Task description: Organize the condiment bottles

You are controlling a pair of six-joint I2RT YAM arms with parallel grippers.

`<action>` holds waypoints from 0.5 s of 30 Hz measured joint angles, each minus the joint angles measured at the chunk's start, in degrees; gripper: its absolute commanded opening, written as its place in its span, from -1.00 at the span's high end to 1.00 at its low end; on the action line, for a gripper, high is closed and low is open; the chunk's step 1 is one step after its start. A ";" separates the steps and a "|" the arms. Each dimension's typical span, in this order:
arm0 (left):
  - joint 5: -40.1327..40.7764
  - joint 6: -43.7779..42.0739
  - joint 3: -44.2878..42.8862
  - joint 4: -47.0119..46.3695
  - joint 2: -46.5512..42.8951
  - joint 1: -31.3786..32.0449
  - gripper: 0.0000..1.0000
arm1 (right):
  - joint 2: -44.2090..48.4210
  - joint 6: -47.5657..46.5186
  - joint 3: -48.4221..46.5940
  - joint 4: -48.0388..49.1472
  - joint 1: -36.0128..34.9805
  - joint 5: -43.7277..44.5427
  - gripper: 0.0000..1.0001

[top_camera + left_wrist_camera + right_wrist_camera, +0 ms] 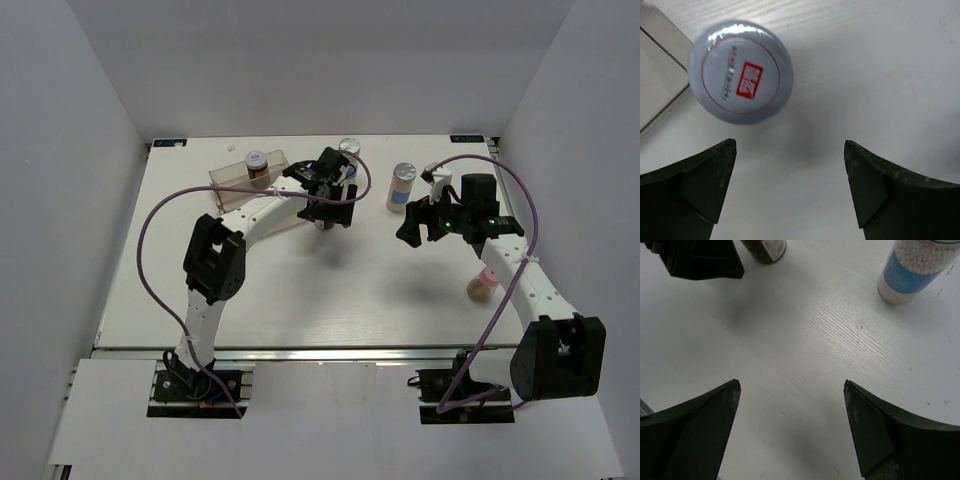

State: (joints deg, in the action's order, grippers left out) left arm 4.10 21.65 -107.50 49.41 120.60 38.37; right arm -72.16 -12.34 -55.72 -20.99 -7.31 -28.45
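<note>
Top view: silver-white-lidded jar (256, 165) sits in clear rack (228, 186); blue-banded jar (401, 187) and pink-lidded jar (485, 283) stand loose, well apart.
Left wrist: left gripper (790, 150) jaws wide, empty; silver-capped jar (740, 71) just ahead, off-centre.
Right wrist: right gripper (790, 390) jaws wide, empty.
Risk: off-centre closing likely topples silver-capped jar against clear rack.
</note>
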 measured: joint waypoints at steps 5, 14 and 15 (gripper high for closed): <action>3.34 -1.46 -5.66 0.59 4.46 -0.55 -0.96 | 0.00 0.11 0.00 0.00 0.00 0.02 -0.78; 7.65 -3.63 -11.50 0.96 9.77 -0.85 -0.96 | 0.00 0.15 0.00 0.04 0.00 0.04 -0.78; 7.87 -3.65 -11.54 0.92 10.14 -0.85 -0.96 | 0.00 0.15 0.00 0.07 0.00 0.07 -0.78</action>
State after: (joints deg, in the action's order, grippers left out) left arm 11.97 18.00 -119.04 50.33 130.74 37.52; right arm -72.16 -12.19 -55.72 -20.93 -7.31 -28.38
